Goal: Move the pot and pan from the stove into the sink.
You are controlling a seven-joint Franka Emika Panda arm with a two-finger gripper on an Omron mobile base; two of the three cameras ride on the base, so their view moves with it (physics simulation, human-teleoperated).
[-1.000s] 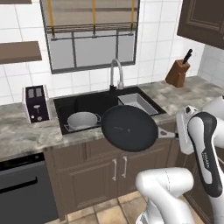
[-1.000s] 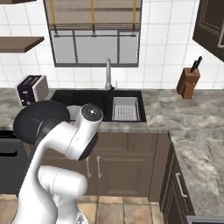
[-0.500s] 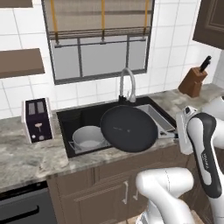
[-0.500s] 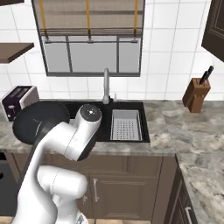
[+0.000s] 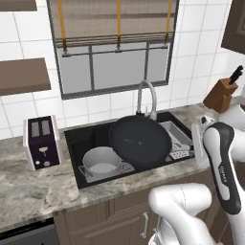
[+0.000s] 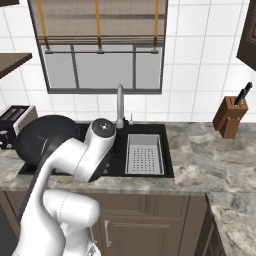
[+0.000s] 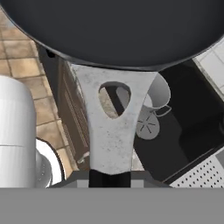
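Black pan (image 5: 140,140) held above sink (image 5: 76,143) (grey pot (image 5: 101,161) inside)

Two base views flank the sink (image 5: 86,143) (shared), hand view close above

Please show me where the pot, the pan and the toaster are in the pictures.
pot (image 5: 101,160): left base view, on its pale inside, down in the sink.
pan (image 5: 140,140): left base view, on the middle of its black inside, held above the sink.
toaster (image 5: 42,142): left base view, on its dark front face.
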